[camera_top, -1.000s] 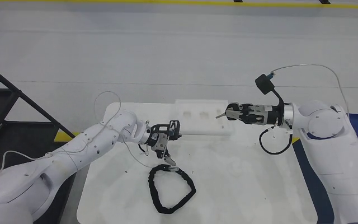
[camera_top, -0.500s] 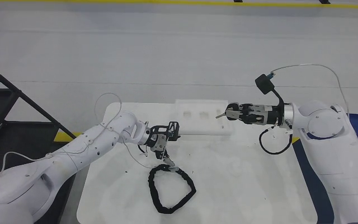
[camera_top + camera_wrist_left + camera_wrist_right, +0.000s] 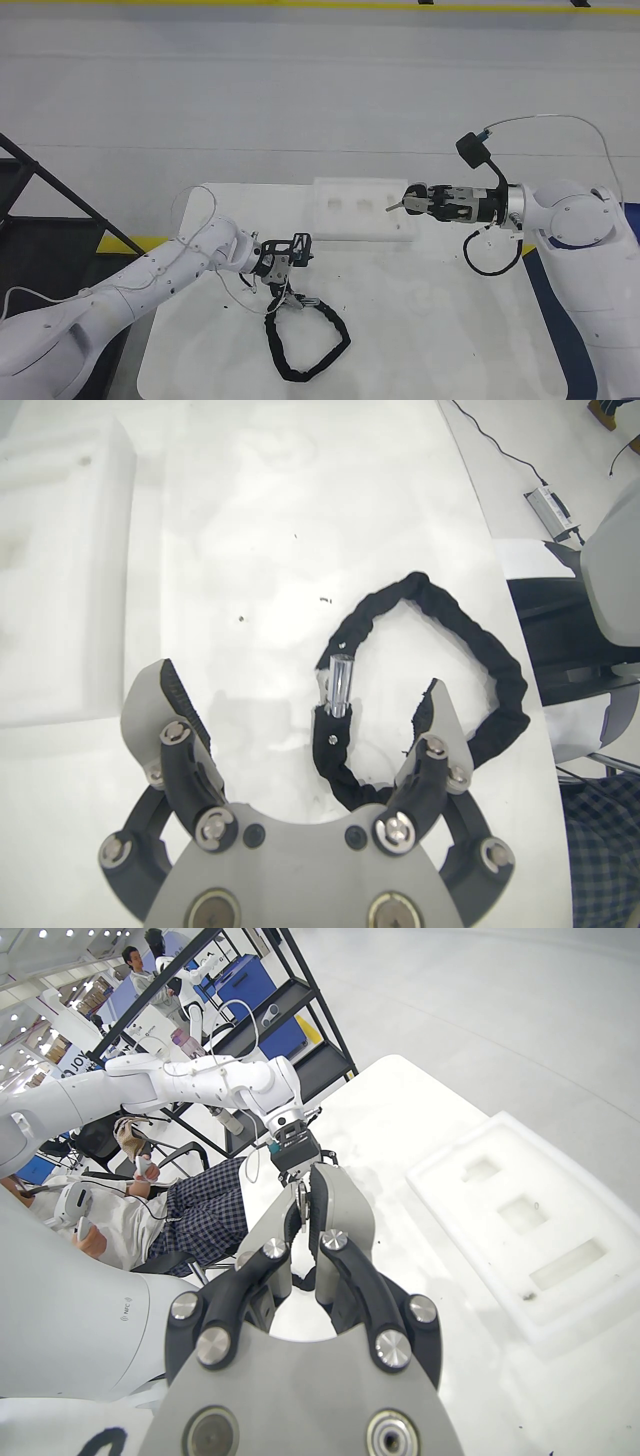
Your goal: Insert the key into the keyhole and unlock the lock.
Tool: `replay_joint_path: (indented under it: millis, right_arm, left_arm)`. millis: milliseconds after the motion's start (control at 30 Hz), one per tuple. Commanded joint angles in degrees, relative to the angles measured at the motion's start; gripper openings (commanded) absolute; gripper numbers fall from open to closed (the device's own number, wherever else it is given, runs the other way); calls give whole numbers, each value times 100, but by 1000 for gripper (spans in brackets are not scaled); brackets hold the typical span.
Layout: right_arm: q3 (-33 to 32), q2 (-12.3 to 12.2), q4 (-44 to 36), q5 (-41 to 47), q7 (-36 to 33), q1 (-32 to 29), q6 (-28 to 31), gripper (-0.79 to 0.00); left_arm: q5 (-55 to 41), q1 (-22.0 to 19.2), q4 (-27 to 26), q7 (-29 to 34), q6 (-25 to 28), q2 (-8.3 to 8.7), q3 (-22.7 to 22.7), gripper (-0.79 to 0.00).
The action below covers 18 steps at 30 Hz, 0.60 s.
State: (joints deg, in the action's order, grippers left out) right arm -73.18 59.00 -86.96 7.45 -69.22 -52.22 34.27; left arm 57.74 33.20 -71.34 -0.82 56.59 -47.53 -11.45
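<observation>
Between spread jaws of left gripper (image 3: 300, 677), tilted down over table (image 3: 300, 500): lock cylinder (image 3: 339, 685) of chain (image 3: 500, 680). Right gripper (image 3: 307, 1183) level, jaws pinching key (image 3: 394, 208).

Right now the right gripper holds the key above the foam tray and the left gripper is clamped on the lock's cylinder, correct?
No. The left wrist view shows the left gripper open, not touching the lock's cylinder. The right gripper does hold the key above the foam tray.
</observation>
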Motion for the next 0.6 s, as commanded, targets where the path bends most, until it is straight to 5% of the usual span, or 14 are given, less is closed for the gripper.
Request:
replay_joint_path:
  millis: [0, 567]
  right_arm:
    - [0, 0, 0, 0, 0, 0, 0, -785]
    - [0, 0, 0, 0, 0, 0, 0, -785]
  left_arm:
    - [322, 118, -23, -239, -59, 14, -32, 0]
    - [2725, 586, 723, -2786, -618, -368, 37, 0]
